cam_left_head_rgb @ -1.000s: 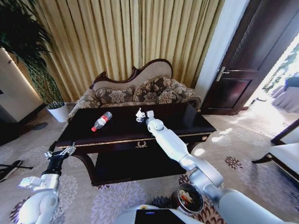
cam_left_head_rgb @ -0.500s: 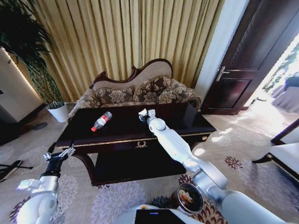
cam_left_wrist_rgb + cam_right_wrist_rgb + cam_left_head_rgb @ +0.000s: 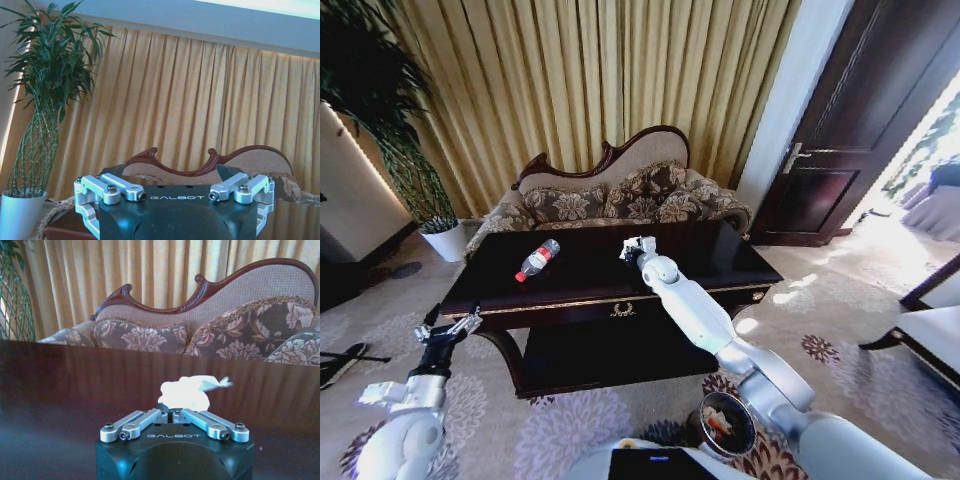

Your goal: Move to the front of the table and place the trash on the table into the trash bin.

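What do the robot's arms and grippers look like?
Both arms are smooth, rounded white and silver shells with darker joints. The left gripper and right gripper each have a black block body with "GALBOT" printed in pale letters, and shiny silver metal finger links held by small bolts.
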Robot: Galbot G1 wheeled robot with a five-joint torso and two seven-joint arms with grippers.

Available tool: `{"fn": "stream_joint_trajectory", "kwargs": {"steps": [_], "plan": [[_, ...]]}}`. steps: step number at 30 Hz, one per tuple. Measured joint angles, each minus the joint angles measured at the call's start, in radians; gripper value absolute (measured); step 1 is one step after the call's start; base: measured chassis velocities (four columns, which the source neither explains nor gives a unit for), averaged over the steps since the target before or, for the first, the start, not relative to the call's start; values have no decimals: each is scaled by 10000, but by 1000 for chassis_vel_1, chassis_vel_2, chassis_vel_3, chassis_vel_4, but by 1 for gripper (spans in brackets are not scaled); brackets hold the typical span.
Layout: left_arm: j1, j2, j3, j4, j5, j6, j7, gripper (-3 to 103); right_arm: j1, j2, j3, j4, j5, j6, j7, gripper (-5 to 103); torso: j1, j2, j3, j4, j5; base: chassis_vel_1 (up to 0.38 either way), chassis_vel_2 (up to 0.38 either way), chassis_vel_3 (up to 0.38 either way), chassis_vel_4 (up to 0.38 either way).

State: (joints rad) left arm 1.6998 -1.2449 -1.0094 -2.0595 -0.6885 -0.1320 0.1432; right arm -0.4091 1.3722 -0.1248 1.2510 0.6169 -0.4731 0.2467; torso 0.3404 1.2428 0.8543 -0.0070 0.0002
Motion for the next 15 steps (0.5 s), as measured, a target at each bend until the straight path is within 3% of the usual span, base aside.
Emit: {"fn": "stream_joint_trajectory", "kwargs": {"steps": [15], "plan": [[-132,15,9,113,-72,29,-23,100,-316,-764,1094,2010,736,9,436,0,0,0,0,-2,0,0,0,0,0]]}}
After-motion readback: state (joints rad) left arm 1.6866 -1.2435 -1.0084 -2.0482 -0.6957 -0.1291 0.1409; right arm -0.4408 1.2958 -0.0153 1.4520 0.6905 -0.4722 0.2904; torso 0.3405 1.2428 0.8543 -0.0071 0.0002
